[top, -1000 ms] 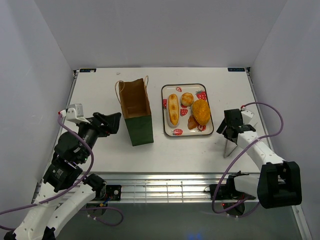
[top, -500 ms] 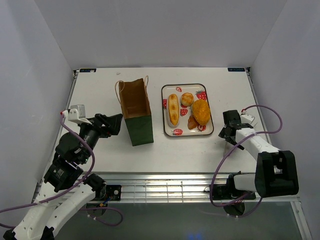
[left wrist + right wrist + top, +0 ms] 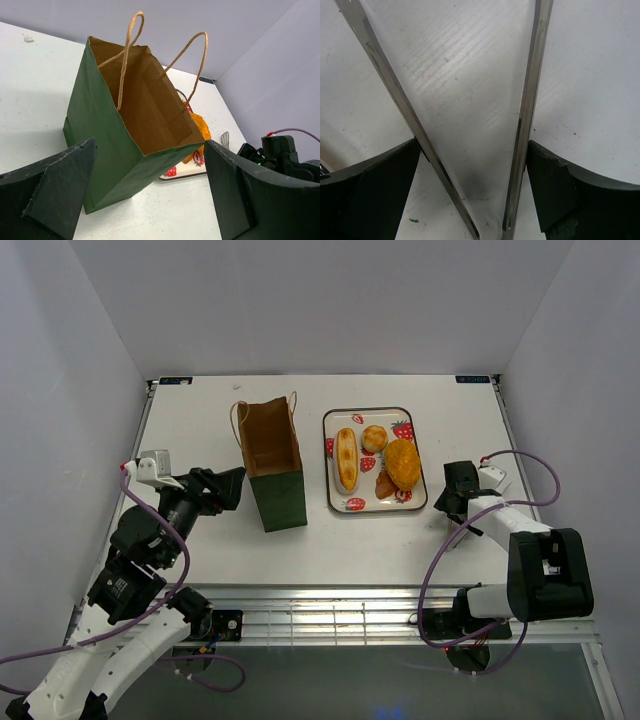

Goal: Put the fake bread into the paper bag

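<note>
The dark green paper bag (image 3: 279,498) stands upright and open, brown inside, left of the tray. On the tray lie a long striped roll (image 3: 346,459), a small round bun (image 3: 374,437), a large oval orange bun (image 3: 403,463) and a small dark-brown piece (image 3: 385,485). My left gripper (image 3: 228,485) is open just left of the bag, facing it; its wrist view shows the bag (image 3: 95,135) between the spread fingers. My right gripper (image 3: 455,502) sits right of the tray, open around metal tongs (image 3: 527,100), whose two arms spread in a V over the table.
The white strawberry-printed tray (image 3: 360,420) lies between the bag and my right gripper. The bag's two tan loop handles (image 3: 130,45) stand up above its mouth. White walls close in the table at the left, right and back. A purple cable (image 3: 535,475) loops by the right arm.
My right wrist has come down closer to the table, right of the tray. The left arm has barely shifted.
</note>
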Motion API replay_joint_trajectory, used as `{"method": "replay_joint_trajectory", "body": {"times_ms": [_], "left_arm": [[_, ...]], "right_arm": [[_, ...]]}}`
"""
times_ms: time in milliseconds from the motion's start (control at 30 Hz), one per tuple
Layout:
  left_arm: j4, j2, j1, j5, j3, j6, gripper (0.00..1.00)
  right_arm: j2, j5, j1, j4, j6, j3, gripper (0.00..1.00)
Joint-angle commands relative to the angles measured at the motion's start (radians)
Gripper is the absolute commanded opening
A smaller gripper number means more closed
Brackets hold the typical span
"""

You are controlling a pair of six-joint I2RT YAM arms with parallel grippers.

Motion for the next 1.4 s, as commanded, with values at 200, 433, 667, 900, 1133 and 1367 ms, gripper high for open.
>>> {"method": "replay_joint_trajectory", "body": {"times_ms": [200,433,667,900,1133,1367], "left_arm": [[0.036,0.007,-0.005,0.019,-0.001,0.005,0.98],[0.032,0.015,-0.005,0.028,0.005,0.008,0.98],[0.026,0.033,-0.005,0.025,0.011,0.006,0.98],[0.020,0.062,-0.005,0.028,0.040,0.013,0.98],[0.004,0.088,-0.005,0.049,0.080,0.002,0.98],[-0.025,0.114,-0.005,0.042,0.121,-0.007,0.98]], "right_arm": [[0.051,-0.014,-0.004,0.030,0.035,0.010,0.65],[0.014,-0.024,-0.004,0.037,0.027,0.019,0.58],[-0.093,-0.138,-0.018,0.024,-0.068,0.106,0.58],[-0.136,-0.373,-0.079,-0.020,-0.149,0.191,0.60],[-0.206,-0.565,-0.113,-0.065,-0.182,0.225,0.60],[-0.315,-0.698,-0.177,-0.098,-0.191,0.231,0.60]]}}
